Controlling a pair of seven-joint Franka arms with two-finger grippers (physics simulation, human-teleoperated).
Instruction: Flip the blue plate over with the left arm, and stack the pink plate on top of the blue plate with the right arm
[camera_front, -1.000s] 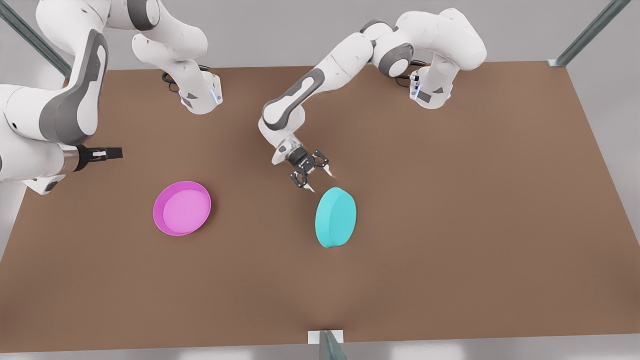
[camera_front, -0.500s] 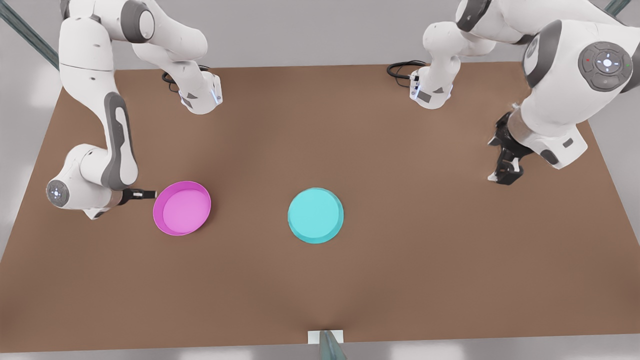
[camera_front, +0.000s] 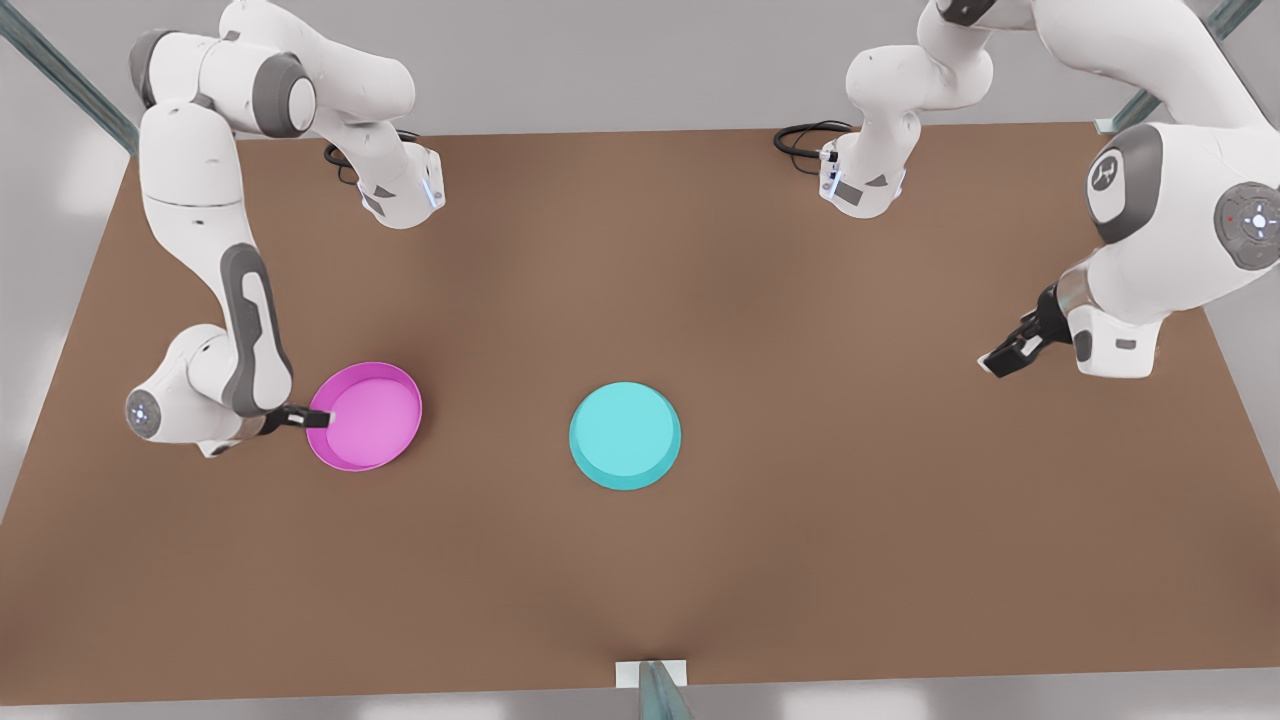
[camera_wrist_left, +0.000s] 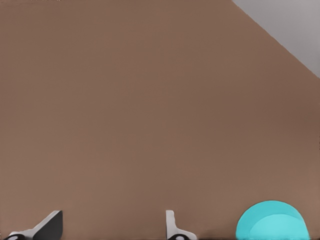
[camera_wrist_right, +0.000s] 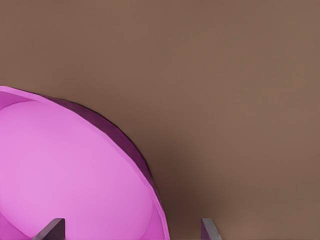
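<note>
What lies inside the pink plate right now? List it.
Inside the pink plate is its bare lighter pink floor. The right pincer, open, straddles its rim at the front view's left, one finger over the inside. The patch of floor under that finger is hidden.

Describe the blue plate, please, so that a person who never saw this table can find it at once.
On the brown table, look near the middle, toward the front edge. The blue plate is the round cyan dish lying alone there, base up, with no gripper near it. Its neighbour on the front view's left, the pink plate, is magenta, and the right gripper is at its rim.
</note>
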